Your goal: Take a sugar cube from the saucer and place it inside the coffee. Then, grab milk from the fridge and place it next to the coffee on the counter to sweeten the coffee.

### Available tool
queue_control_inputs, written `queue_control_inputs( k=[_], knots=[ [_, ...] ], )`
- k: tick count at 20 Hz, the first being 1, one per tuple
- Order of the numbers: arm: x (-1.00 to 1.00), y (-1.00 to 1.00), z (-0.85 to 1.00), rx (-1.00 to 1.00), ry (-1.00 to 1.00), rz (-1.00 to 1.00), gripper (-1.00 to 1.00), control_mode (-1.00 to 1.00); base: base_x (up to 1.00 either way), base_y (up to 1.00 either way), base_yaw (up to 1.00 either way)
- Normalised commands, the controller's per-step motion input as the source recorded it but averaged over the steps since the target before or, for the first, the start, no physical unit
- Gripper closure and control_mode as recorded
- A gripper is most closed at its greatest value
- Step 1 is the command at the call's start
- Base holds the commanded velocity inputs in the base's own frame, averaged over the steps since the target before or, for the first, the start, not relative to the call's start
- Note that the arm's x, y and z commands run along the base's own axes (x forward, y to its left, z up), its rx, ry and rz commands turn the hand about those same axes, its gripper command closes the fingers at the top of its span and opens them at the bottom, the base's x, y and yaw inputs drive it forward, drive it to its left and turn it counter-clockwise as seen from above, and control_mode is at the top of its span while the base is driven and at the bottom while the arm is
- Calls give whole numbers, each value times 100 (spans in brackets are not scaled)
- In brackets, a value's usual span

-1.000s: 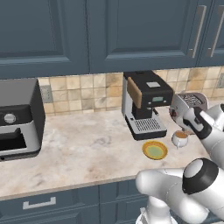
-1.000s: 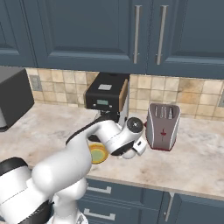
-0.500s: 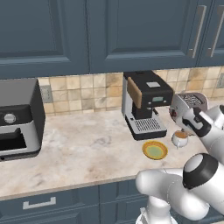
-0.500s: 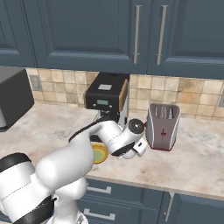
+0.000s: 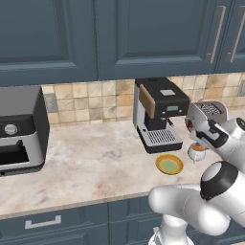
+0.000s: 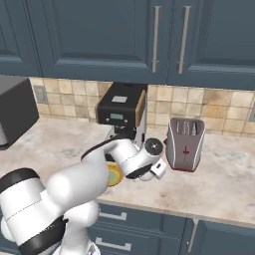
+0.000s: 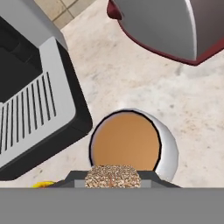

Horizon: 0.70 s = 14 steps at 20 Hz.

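The counter (image 5: 95, 162) is the biggest thing here, a beige stone top running under the dark blue cupboards. On it stands the black and silver coffee machine (image 5: 158, 112), and near that a silver and red toaster (image 6: 185, 144).

The saucer (image 5: 169, 164) is the yellow dish sitting just in front of the coffee machine. The coffee (image 7: 126, 144) is the white cup with brown drink in it, and it stands just beside the saucer, between the machine and the toaster.

The gripper (image 7: 113, 176) hangs right over the cup. Its 2 small tips are squeezed together on the sugar cube (image 7: 113, 176), a tiny speckled block at the bottom of the hand view. I think it is the cube from the saucer, because the dish looks empty in the left base view.

The thing that matters most is this: the cube sits over the near rim of the cup, not over the middle of the brown drink. The drink lies a little farther forward, along the way the gripper points. So I think the claw should slide forward a bit before letting go, or the cube could hit the rim and bounce onto the counter.

There is bare stone around the cup, but the machine's tray edge is close on 1 side and the toaster is near on the other.
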Motion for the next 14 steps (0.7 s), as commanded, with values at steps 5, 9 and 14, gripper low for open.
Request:
queue_control_inputs(
  k=[5,9,14],
  knots=[
    [24,0,-4,0,0,-1,100,-100,0,0,0],
    [9,0,-14,0,0,0,100,-100,0,0,0],
    [0,0,-16,0,-1,0,100,-100,0,0,0]
  ],
)
